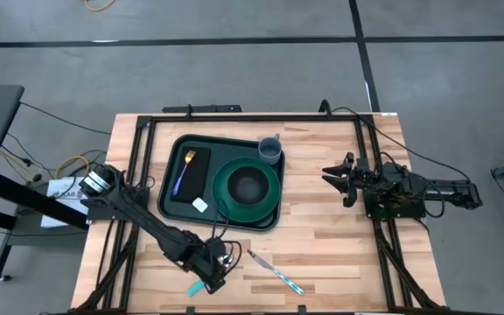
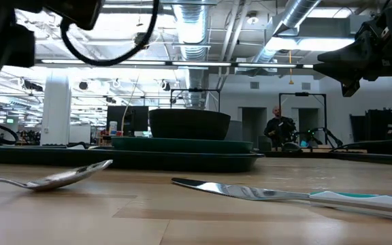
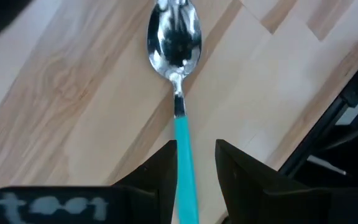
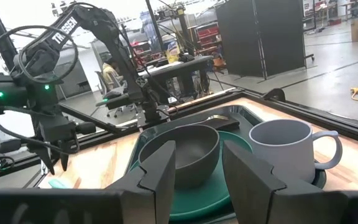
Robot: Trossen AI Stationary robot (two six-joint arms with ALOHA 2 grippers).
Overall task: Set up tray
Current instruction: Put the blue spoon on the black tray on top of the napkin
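The dark green tray (image 1: 178,149) sits mid-table, carrying a green plate (image 1: 224,191) with a dark bowl (image 1: 248,185), a grey mug (image 1: 270,149) and a black rectangle (image 1: 198,179) bearing a purple-handled fork (image 1: 185,171). A teal-handled spoon (image 3: 180,106) lies flat on the wood near the table's near edge (image 1: 197,287). My left gripper (image 3: 195,147) is open low over it (image 1: 212,276), one finger on each side of the teal handle, the handle close by one finger. My right gripper (image 1: 332,175) hovers open, to the tray's right, facing the bowl (image 4: 185,149) and mug (image 4: 284,149).
A teal-handled knife (image 1: 274,271) lies on the wood just right of the spoon, also near the near edge (image 2: 250,192). A small white item (image 1: 200,205) rests on the tray. Black frame rails (image 1: 138,157) run along the table's left, right and far sides. A person (image 2: 275,126) stands far behind.
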